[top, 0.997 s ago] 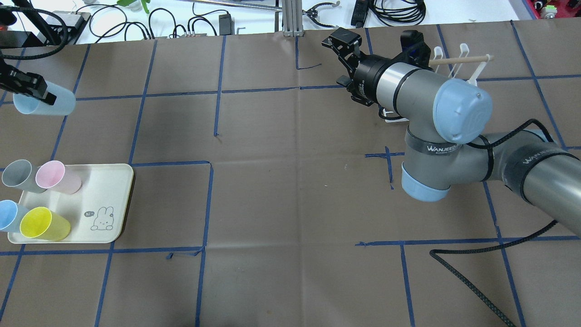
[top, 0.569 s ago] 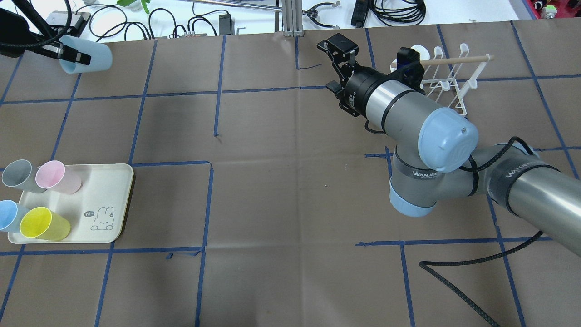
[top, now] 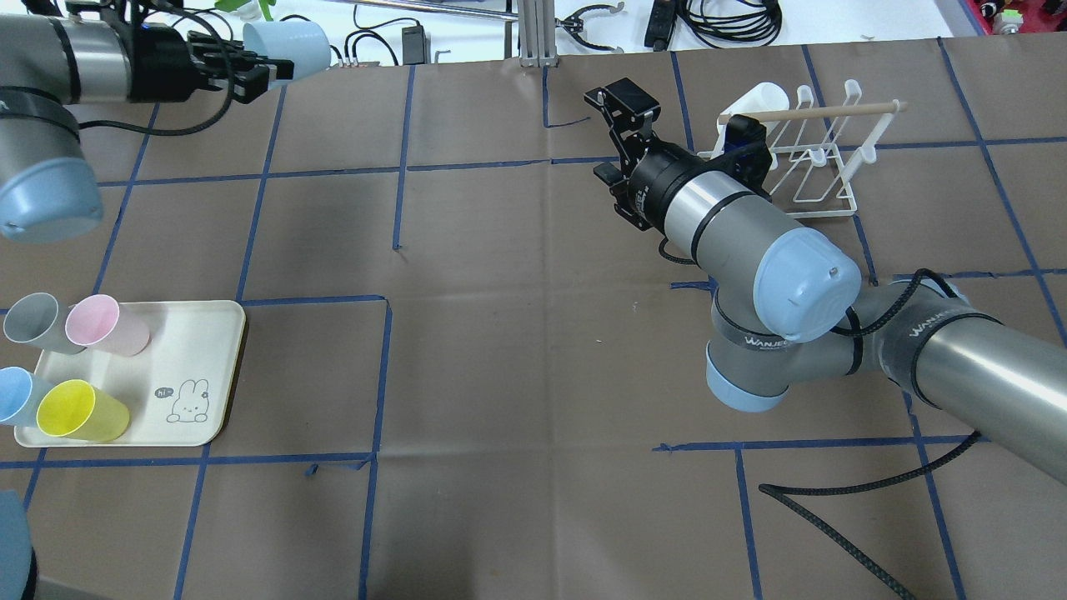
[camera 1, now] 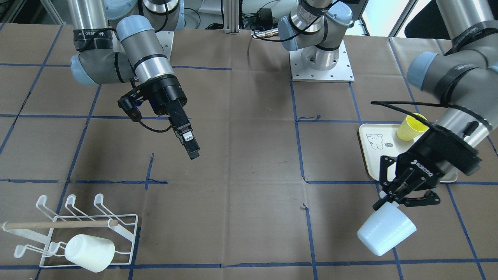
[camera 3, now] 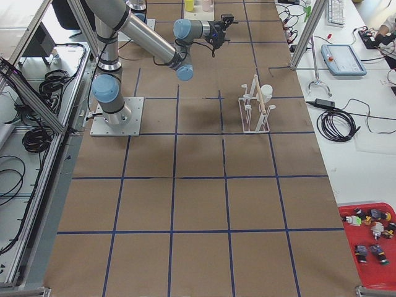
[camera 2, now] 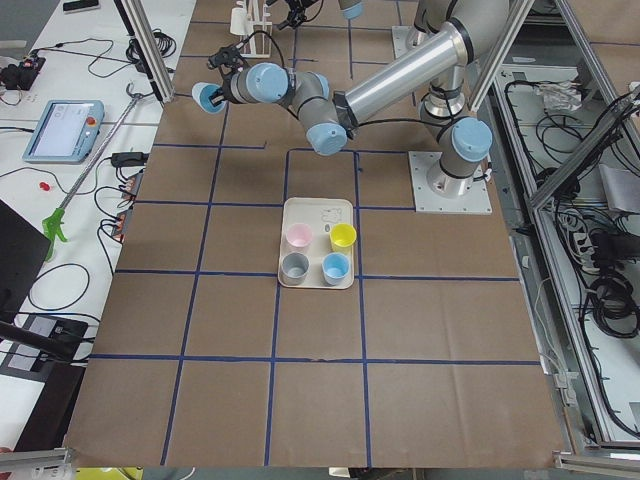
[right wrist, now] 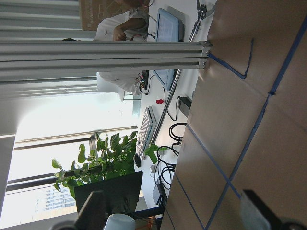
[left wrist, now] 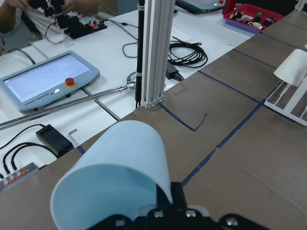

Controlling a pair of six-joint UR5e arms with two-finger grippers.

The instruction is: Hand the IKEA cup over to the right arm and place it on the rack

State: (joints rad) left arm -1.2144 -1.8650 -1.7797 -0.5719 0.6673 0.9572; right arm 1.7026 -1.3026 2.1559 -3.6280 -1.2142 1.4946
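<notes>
Facing the robot, we see the left arm [camera 1: 451, 74] bent down at 4 o'clock. Its left gripper [camera 1: 404, 192] is clamped on the rim of the cup [camera 1: 385, 230], one pale blue tapered tumbler, plain and tilted in the air above the table [camera 1: 249, 194]. The right arm [camera 1: 136, 50] slopes down at 10 o'clock, and its right gripper [camera 1: 192, 153] shows edge-on. One rack [camera 1: 124, 227] at 7 o'clock carries one white cup [camera 1: 89, 252]. One tray [camera 1: 369, 155] sits at 3 o'clock, with a yellow cup [camera 1: 410, 126] showing on it.

From overhead, we find the cup at 11 o'clock, on its side over the table's far edge. It is well apart from the right gripper at 1 o'clock, whose jaws stand wide with nothing between them. The rack is just beside that wrist. The tray at 8 o'clock holds four cups: yellow, a grey cup [top: 29, 321], a pink cup [top: 100, 323] and a blue cup [top: 17, 396].

From the table's left end, the cup hangs at 11 o'clock.

From the right end, the rack stands at 2 o'clock.

The left wrist view shows the cup's curved wall at 7 o'clock, rim pinched.

The right wrist view shows two blurred fingers [right wrist: 91, 213] far apart.
</notes>
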